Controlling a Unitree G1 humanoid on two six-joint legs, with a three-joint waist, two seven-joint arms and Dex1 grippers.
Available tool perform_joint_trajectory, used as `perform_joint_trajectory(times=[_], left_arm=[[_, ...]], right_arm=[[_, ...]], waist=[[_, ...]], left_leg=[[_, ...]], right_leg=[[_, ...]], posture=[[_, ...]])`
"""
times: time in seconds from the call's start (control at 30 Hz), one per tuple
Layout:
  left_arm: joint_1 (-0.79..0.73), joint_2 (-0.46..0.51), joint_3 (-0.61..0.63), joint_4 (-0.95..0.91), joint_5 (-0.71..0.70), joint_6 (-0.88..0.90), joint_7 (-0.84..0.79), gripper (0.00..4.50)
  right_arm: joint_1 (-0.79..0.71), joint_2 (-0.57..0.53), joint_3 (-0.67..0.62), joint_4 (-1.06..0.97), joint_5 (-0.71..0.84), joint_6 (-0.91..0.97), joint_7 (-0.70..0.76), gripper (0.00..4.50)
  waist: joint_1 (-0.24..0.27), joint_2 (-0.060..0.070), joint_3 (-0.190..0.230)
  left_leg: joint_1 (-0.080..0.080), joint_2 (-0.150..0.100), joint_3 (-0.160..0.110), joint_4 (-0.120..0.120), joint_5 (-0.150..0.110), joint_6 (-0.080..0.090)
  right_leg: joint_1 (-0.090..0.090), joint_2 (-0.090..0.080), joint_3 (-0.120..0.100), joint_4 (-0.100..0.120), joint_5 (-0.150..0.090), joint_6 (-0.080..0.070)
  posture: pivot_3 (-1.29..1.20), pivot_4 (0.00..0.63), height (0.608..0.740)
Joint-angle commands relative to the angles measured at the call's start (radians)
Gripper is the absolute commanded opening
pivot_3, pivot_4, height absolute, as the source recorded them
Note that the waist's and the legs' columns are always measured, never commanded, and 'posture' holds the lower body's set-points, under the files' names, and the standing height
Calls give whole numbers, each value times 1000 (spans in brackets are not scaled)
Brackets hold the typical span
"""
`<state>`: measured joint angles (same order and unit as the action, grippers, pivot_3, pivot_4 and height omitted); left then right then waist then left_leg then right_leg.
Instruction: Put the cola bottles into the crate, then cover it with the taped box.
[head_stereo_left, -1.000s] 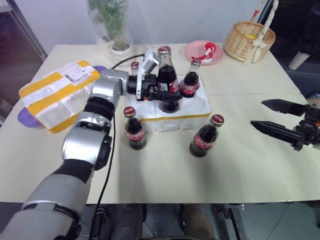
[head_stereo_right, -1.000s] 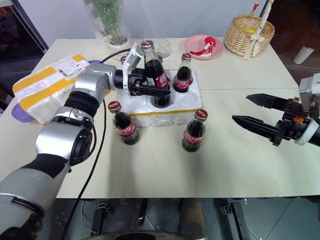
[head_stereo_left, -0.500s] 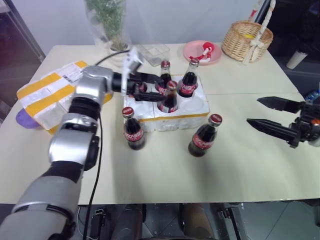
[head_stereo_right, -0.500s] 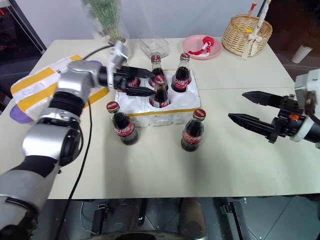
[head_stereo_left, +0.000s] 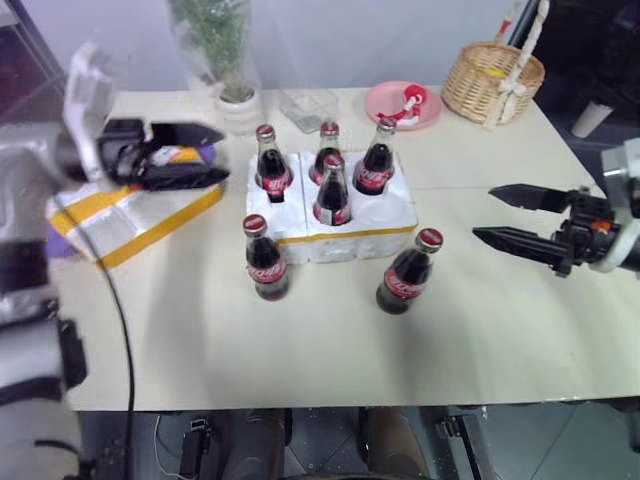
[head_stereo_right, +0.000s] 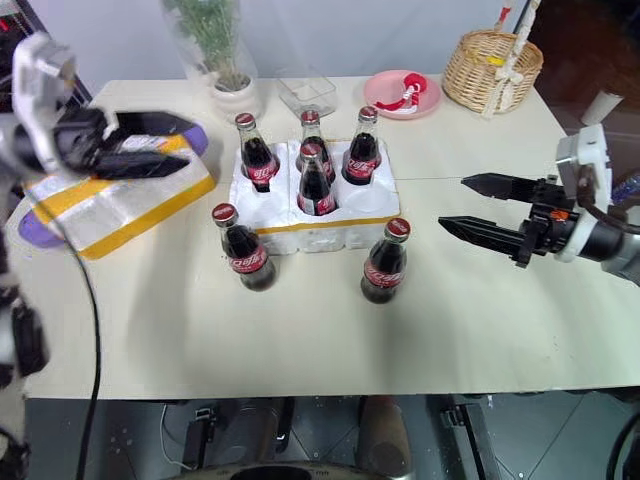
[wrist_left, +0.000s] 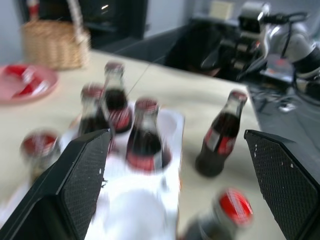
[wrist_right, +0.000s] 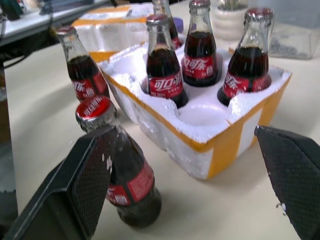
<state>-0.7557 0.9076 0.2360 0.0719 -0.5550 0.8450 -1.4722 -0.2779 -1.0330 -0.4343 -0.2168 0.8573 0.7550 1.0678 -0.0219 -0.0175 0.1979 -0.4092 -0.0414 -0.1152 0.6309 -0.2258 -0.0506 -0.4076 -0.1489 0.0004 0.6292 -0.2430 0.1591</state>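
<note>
Now that my left gripper (head_stereo_left: 205, 155) has let go of the fourth cola bottle (head_stereo_left: 331, 190) and swung back wide open and empty, four stand in the crate (head_stereo_left: 335, 235) and two wait on the table (head_stereo_left: 480, 330).

A staged indoor test area is suggested. A cream table (head_stereo_left: 330, 340) is set with homely props: a wicker basket (head_stereo_left: 494, 80), a pink plate (head_stereo_left: 405, 103) and a potted plant (head_stereo_left: 222, 50).

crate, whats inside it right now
Four cola bottles stand in the crate: three along the back row, one front middle. Two front wells look empty; the well bottoms under the bottles are covered.
</note>
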Motion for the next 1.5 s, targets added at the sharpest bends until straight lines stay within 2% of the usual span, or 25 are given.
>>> perform_joint_trajectory(times=[0.03,0.1,0.17,0.33,0.43,0.53,0.83,1.37,1.47,1.5], left_arm=[[226,56,99,-231,-22,-16,59,4477],[339,54,135,-309,-23,-38,109,4477],[435,4,164,-371,-8,-66,209,4477],[542,-114,128,-453,6,-123,385,4477],[547,-186,72,-445,17,-167,458,4477],[547,-219,29,-434,15,-195,480,4477],[511,-239,-63,-400,-14,-227,461,4477],[483,-313,-220,-312,61,-318,504,4477],[487,-312,-221,-312,62,-326,504,3739],[487,-310,-217,-314,59,-325,504,3278]], right_arm=[[-21,-18,-7,5,-8,-17,21,4500],[-22,-24,-3,9,-16,-19,33,4500],[-16,-41,-6,7,-26,-24,55,4500],[-25,-95,-31,8,8,22,108,4500],[-33,-127,-43,-14,19,18,148,4500],[-52,-147,-42,-28,40,38,165,4500],[-41,-195,-68,-54,58,74,220,4500],[-13,-166,-94,-77,66,89,162,4500],[1,-159,-96,-83,61,83,154,4500],[5,-157,-96,-85,60,81,153,4500]], waist=[[2,0,0],[9,0,0],[16,0,0],[23,1,0],[26,2,-1],[26,2,-1],[26,2,-1],[35,2,-1],[35,2,-1],[34,2,-1]], left_leg=[[0,0,0,0,0,0],[0,0,0,0,0,0],[0,0,0,1,0,0],[1,0,0,2,0,0],[1,0,1,1,0,0],[1,0,1,1,0,0],[1,0,1,1,0,0],[1,0,1,2,0,0],[1,0,1,2,0,0],[1,0,1,2,0,0]], right_leg=[[0,0,0,0,0,0],[0,0,1,0,0,-1],[1,0,0,0,0,-1],[2,0,0,-2,0,-1],[2,0,0,-2,1,-1],[2,0,0,-2,1,-1],[2,0,0,-2,1,-1],[2,0,0,-2,1,-1],[3,-1,0,-3,1,-1],[3,-1,0,-4,1,-1]], posture=[[0,150,737],[0,150,737],[0,150,737],[0,150,737],[0,150,737],[0,150,737],[0,150,737],[0,150,737],[0,150,737],[0,150,737]])
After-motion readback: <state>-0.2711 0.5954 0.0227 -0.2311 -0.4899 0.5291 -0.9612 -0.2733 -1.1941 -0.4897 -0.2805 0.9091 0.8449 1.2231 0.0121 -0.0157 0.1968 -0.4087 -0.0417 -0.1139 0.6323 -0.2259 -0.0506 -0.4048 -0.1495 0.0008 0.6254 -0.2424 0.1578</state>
